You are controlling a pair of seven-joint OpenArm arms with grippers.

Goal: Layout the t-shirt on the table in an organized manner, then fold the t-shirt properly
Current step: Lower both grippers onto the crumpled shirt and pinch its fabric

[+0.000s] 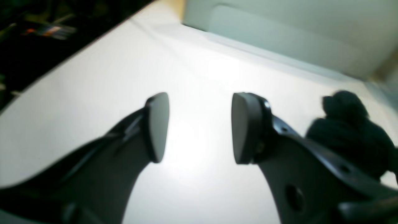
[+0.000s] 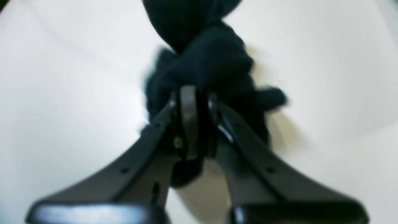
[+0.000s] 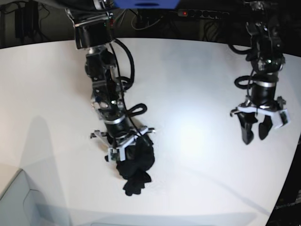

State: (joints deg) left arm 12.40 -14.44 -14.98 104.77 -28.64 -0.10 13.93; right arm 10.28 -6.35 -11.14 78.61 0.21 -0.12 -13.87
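The t-shirt [image 3: 136, 167] is a crumpled black bundle on the white table [image 3: 197, 84], left of centre near the front. No purple patch or orange mark shows. My right gripper [image 3: 134, 150] is shut on a bunch of the shirt; in the right wrist view its fingers [image 2: 189, 118] pinch the dark fabric [image 2: 211, 59]. My left gripper [image 3: 254, 134] is open and empty, hovering over bare table at the far right. In the left wrist view its gripper [image 1: 200, 127] shows a wide gap, with the shirt [image 1: 348, 133] far off to the right.
The table's curved far edge [image 3: 155, 39] runs along the back, with dark cables and equipment behind it. A pale grey box [image 3: 28, 207] sits at the front left corner. The table's right edge [image 3: 289, 183] lies close to my left arm.
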